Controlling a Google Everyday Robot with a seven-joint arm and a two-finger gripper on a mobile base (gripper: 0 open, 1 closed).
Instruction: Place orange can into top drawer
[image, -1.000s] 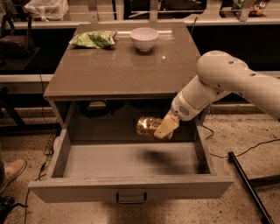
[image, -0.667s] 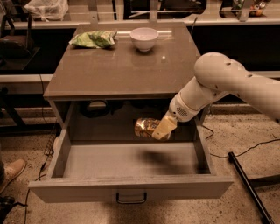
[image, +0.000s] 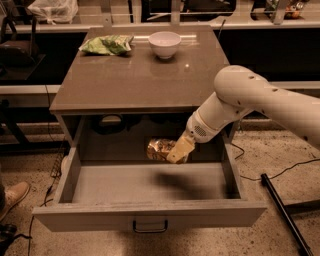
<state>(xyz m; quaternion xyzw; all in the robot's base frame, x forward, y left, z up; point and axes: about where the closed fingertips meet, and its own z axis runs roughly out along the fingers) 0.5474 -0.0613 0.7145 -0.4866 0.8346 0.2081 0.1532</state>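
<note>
While over drawer (image: 90, 214), one can (image: 158, 148) at opening gripper (image: 174, 153)

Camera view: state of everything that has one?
top drawer: pulled open.
orange can: on its side, being let go at the rear of the drawer.
gripper: opening at the orange can, over the rear of the open drawer.
green chip bag: lying on the cabinet top, back left.
white bowl: upright on the cabinet top, right of the bag.
</note>
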